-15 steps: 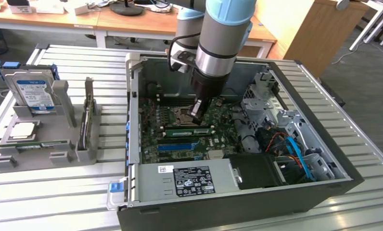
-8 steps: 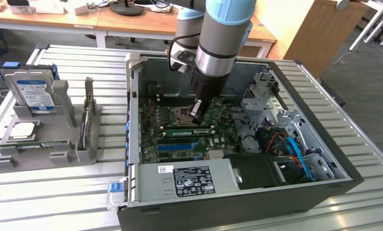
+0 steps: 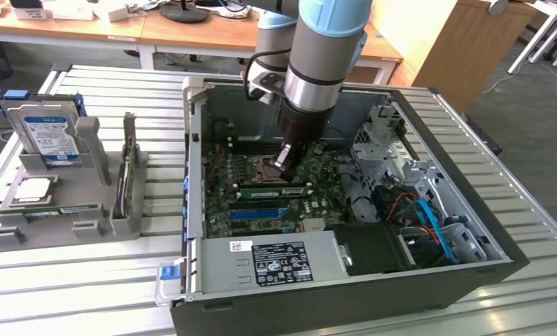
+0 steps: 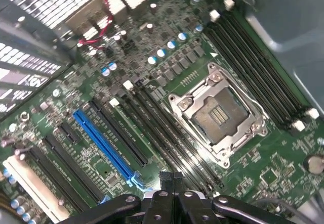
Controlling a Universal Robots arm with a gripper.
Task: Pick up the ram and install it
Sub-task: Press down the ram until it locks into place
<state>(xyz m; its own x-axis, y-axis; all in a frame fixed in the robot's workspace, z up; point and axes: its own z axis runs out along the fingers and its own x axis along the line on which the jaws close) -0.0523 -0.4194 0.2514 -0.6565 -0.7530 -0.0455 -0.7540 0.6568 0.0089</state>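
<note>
- The arm is reaching down into an open computer case [image 3: 465,269] lying on a slatted metal table [image 3: 92,294].
- The gripper [image 3: 286,168] is hovering just above the motherboard [image 3: 259,203], close to the memory slots beside the processor socket [image 4: 218,114].
- Its fingers [image 4: 171,179] are sitting pressed together, and nothing is showing between them.
- The ram [image 3: 271,191] is standing upright in a slot on the motherboard, just below the gripper's tip in the exterior view.
- In the wrist view, the socket is standing open and bare, with a blue slot [image 4: 104,145] beside the dark memory slots.
- On the exterior view's left, a grey holder [image 3: 64,224] is carrying a hard drive [image 3: 50,133] standing upright and a processor [image 3: 31,190] lying flat.
</note>
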